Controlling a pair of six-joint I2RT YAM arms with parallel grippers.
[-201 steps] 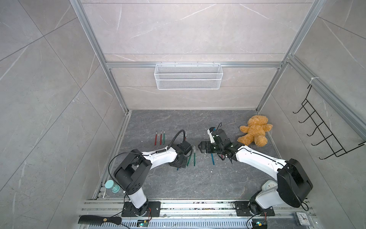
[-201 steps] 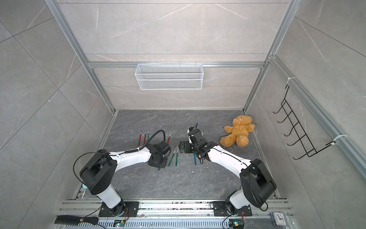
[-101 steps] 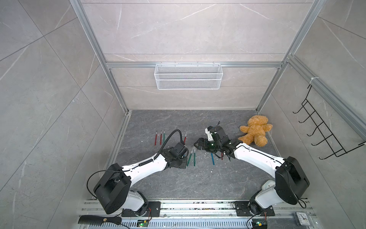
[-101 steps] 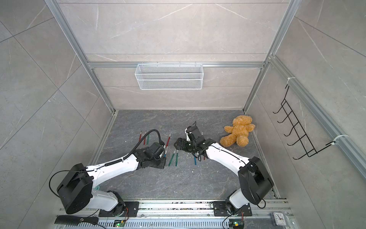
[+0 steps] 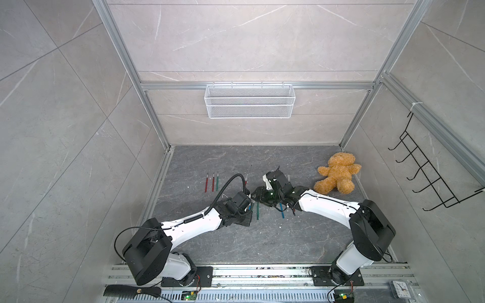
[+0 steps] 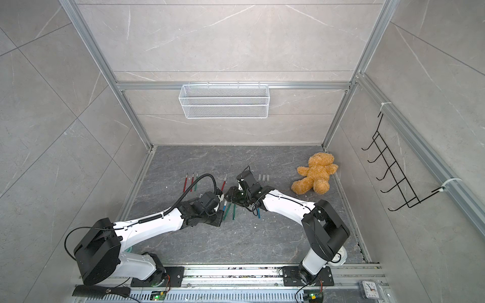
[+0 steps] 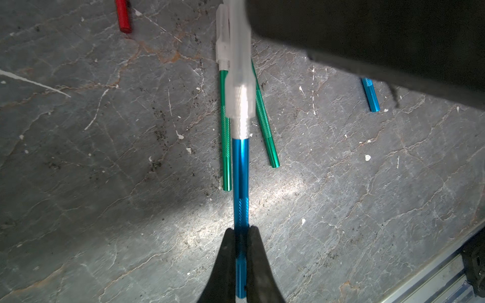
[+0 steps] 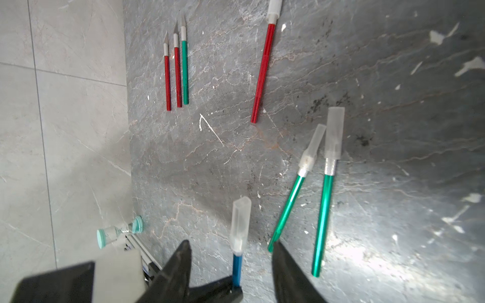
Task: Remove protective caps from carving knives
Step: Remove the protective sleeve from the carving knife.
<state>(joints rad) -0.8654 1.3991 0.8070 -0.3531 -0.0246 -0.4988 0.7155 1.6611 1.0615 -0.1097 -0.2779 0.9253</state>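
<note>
Blue knife [image 7: 241, 178] gripped by left claw [image 7: 241, 232], long axis straight out from it, cap [image 7: 239, 86] pointed away, flanked by parted right claw [image 8: 231, 243]

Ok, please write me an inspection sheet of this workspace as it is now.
Surface: dark grey stone-look tabletop, white specks and scratches.
Job's things: blue-handled carving knife gripped, translucent plastic cap on it; three uncapped knives in a row; three loose caps.
Clutter: brown plush teddy bear; black plastic comb.
Grippers: left gripper shut on the blue knife's handle; right gripper open, jaws either side of that cap.
Cables: black cable arching over the left arm.
Surroundings: white wire basket and black wire hook rack on the walls.
</note>
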